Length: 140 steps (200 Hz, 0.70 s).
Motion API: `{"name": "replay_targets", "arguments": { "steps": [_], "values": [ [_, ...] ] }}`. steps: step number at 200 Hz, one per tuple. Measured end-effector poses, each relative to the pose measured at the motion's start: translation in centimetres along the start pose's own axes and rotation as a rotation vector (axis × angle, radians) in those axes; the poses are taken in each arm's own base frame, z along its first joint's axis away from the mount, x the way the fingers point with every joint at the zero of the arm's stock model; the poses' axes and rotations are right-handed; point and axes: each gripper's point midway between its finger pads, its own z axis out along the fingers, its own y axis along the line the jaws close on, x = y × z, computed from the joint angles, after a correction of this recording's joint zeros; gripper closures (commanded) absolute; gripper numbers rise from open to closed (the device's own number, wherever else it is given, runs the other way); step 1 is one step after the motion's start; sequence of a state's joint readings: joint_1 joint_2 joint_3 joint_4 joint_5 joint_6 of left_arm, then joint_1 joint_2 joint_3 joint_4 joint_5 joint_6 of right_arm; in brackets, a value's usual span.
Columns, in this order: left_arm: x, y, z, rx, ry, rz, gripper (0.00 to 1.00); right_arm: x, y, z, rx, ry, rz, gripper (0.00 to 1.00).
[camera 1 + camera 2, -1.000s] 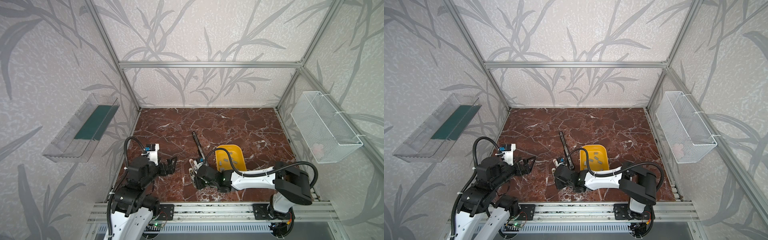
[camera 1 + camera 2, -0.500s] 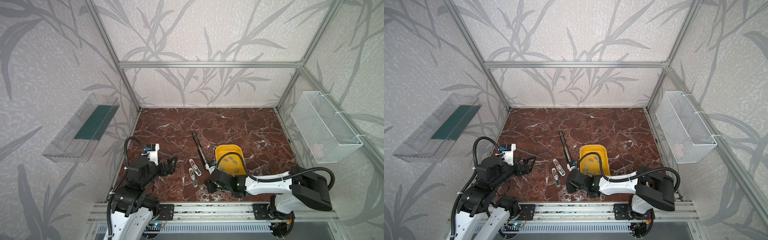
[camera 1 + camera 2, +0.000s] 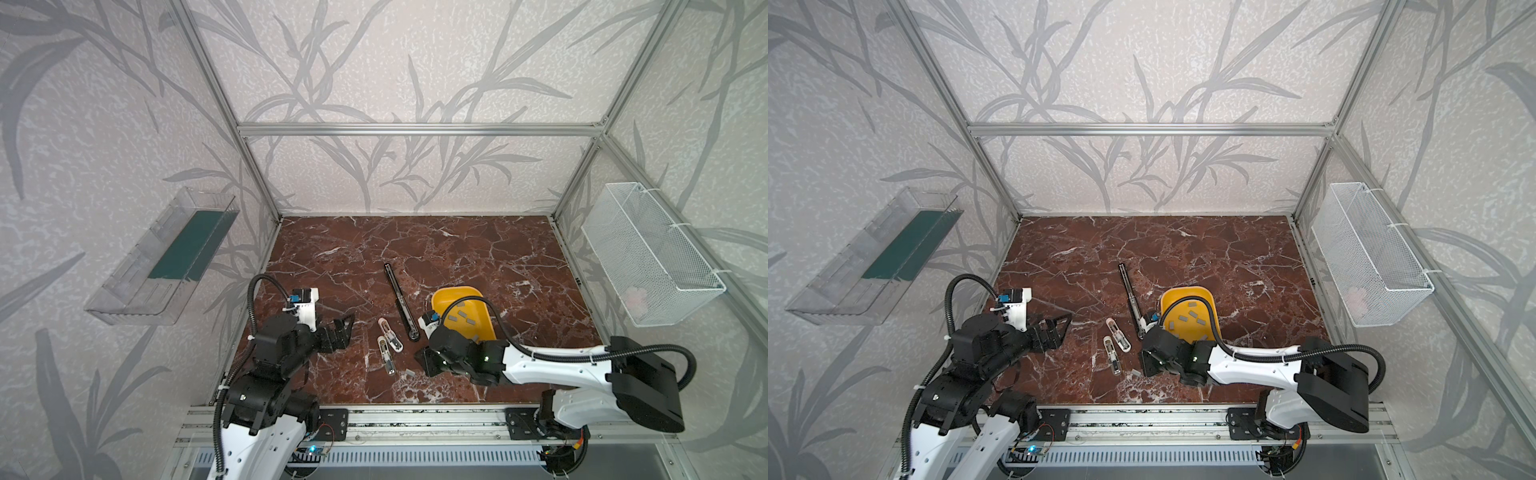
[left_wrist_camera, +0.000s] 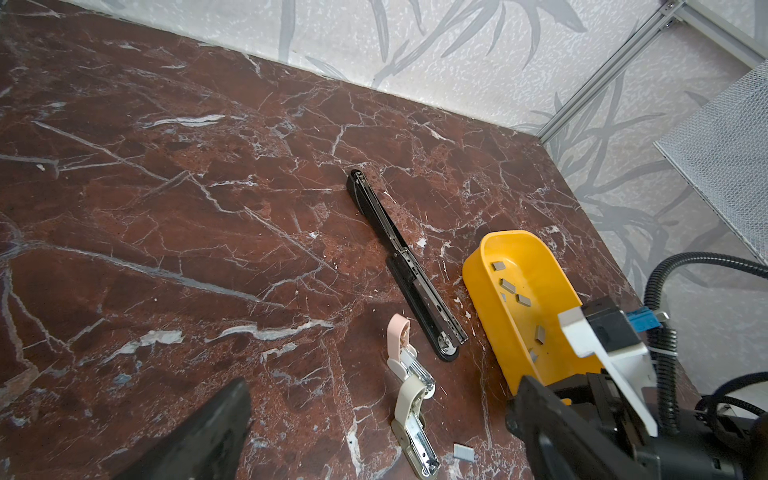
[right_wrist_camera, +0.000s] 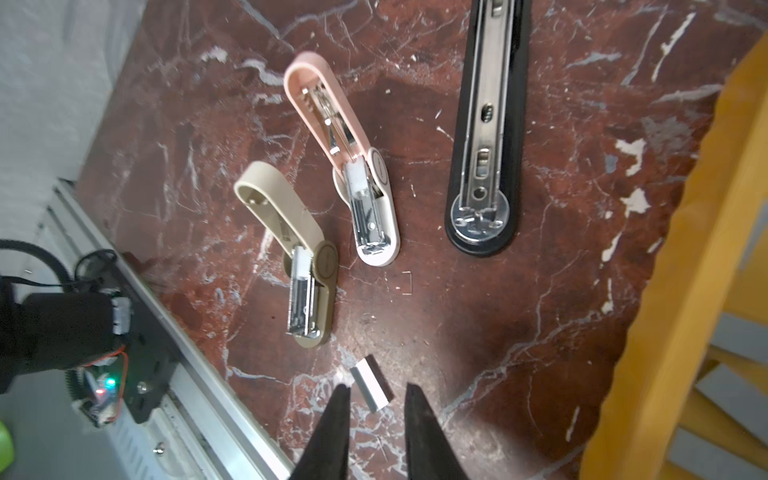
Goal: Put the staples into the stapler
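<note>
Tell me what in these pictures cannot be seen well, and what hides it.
Yellow tray: near end under the right arm in both top views; staples there uncountable.
Right gripper: fingertips hidden under that arm in both top views.
Left gripper: left wrist view shows both fingers, cut by the edge.
White basket: pinkish content blurred by mesh.
Black stapler: far end cut off in the right wrist view.

- Grey staples [image 3: 1185, 319] lie scattered in the yellow tray [image 3: 1200, 297].
- One loose staple strip [image 3: 1136, 373] lies at four o'clock of the beige stapler [image 3: 1112, 356], just beside the right gripper [image 3: 1145, 365].
</note>
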State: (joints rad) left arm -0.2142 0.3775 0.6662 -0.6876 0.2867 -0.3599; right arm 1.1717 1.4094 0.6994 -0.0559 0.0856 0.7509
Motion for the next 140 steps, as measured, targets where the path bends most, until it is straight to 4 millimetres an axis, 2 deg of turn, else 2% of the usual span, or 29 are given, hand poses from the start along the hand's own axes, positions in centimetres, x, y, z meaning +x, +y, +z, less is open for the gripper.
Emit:
{"name": "replay_targets", "arguments": {
  "steps": [47,101,140],
  "values": [
    [-0.1,-0.2,-0.3,0.011,-0.013,0.004,0.01,1.4,0.7,2.5,0.108,0.140,-0.185,0.73],
    [-0.2,-0.3,-0.4,0.016,-0.019,0.005,0.01,4.4,-1.2,4.0,0.186,0.271,-0.284,0.73],
    [-0.2,-0.3,-0.4,0.016,-0.019,0.005,0.01,4.1,-0.7,4.5,0.181,0.277,-0.299,0.75]
  ]
}}
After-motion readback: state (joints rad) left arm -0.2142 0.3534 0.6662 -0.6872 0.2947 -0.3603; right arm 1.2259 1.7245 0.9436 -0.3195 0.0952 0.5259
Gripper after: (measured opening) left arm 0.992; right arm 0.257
